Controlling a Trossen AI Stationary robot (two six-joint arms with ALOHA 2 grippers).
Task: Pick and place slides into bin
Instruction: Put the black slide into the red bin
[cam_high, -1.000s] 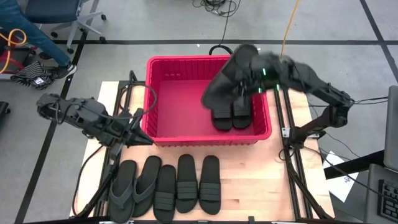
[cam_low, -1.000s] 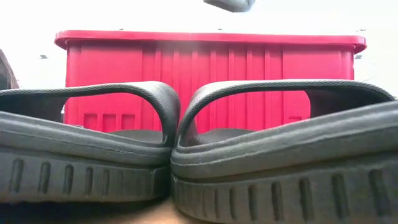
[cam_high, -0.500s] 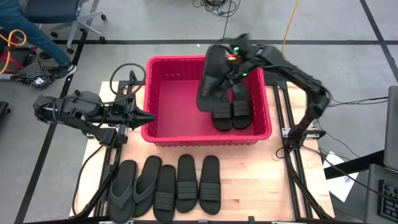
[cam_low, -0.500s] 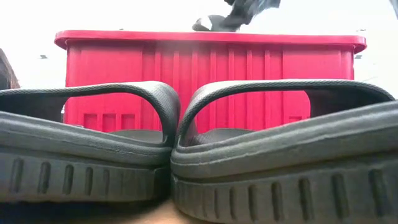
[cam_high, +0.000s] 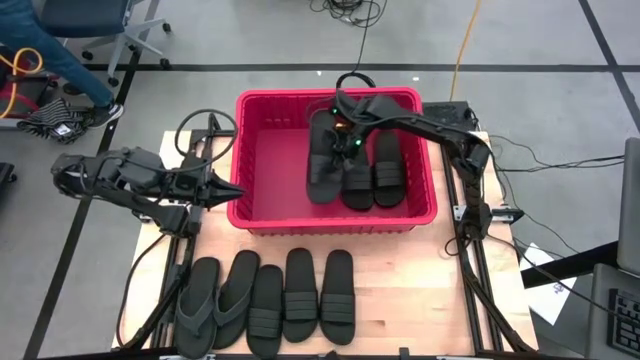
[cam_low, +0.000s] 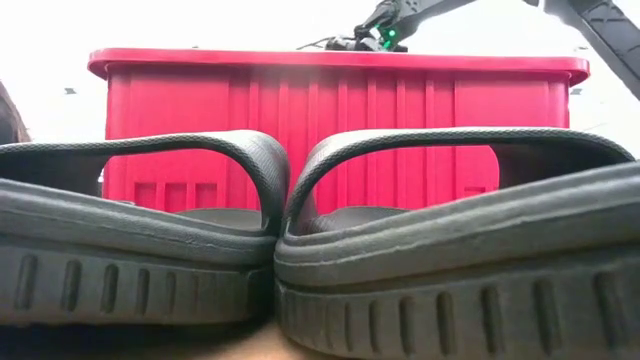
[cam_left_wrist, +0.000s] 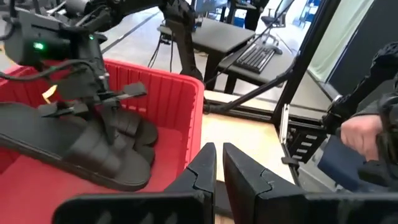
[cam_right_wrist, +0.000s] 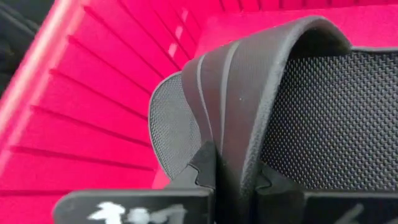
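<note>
The right gripper reaches into the bin and is clamped on the ribbed strap of a slide; the right wrist view shows the strap pinched between the two fingers, with the textured footbed showing under it. That slide hangs low in the bin, toe toward 6 o'clock, just to the 9 o'clock side of two slides already lying flat together near the bin's 3 o'clock wall. Whether its sole touches the bin floor I cannot tell. Five more slides wait in a row on the table at the bin's 6 o'clock side, the two at the 9 o'clock end being thong-strapped. The left gripper waits just outside the bin's 9 o'clock wall, fingers nearly together and holding nothing, as the left wrist view shows. These slides look like light foam rubber: soft enough to flex and sag from a single hold, grippy not slippery, and in no danger from a drop. The strap is the natural handle, since it stands up from the sole and lets a finger slip beneath; taken at mid-strap the slide should hang fairly level. The thong pair will likely be fussier, with only V-shaped straps to catch.
</note>
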